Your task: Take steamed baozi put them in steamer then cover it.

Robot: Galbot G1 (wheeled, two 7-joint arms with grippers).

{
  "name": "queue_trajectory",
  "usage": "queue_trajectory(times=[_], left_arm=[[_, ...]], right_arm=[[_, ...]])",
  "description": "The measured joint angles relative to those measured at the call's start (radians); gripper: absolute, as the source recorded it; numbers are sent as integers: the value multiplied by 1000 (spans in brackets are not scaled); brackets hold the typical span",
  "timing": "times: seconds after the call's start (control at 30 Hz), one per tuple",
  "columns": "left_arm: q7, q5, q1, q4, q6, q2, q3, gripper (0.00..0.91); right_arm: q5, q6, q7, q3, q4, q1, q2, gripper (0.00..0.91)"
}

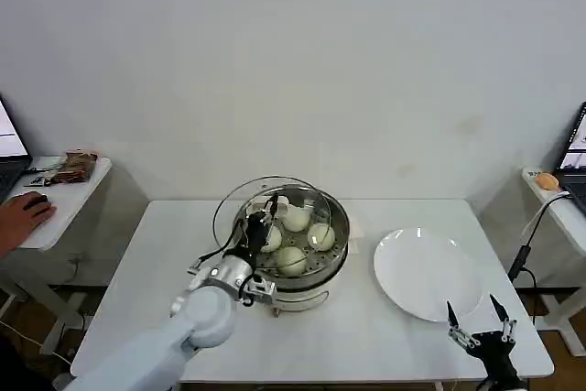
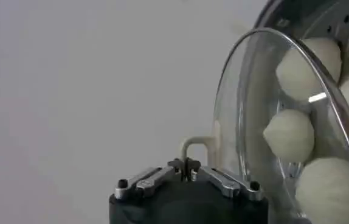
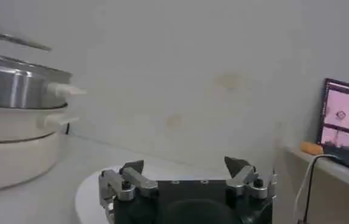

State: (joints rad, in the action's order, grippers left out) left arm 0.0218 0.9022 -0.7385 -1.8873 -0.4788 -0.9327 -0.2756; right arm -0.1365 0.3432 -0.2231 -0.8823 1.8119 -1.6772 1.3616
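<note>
Several cream-white baozi (image 1: 320, 235) lie in the shiny steel steamer (image 1: 341, 226) on its white pot base at the table's middle. The clear glass cover (image 1: 240, 200) stands tilted over the steamer's left side, its far edge raised. My left gripper (image 1: 263, 222) is shut on the cover's white handle (image 2: 194, 146). In the left wrist view the baozi (image 2: 289, 134) show through the cover (image 2: 242, 115), with the steamer's perforated wall (image 2: 345, 21) behind. My right gripper (image 1: 477, 328) hangs open at the table's front right corner, holding nothing; its wrist view has the gripper (image 3: 185, 168) facing the back wall.
A flat white plate (image 1: 426, 272) lies to the right of the steamer, just beyond my right gripper. Small side tables stand at both sides: a person's hand (image 1: 23, 212) rests on the left one, and a dark cable (image 1: 531, 235) hangs from the right one.
</note>
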Motion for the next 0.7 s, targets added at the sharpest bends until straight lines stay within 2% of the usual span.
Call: queue_trajectory(times=[0.7], left_arm=[[6,14,40,26,-70,-61,-84,0]], right_arm=[[-3,2,0,-4,-5,3,0,907]])
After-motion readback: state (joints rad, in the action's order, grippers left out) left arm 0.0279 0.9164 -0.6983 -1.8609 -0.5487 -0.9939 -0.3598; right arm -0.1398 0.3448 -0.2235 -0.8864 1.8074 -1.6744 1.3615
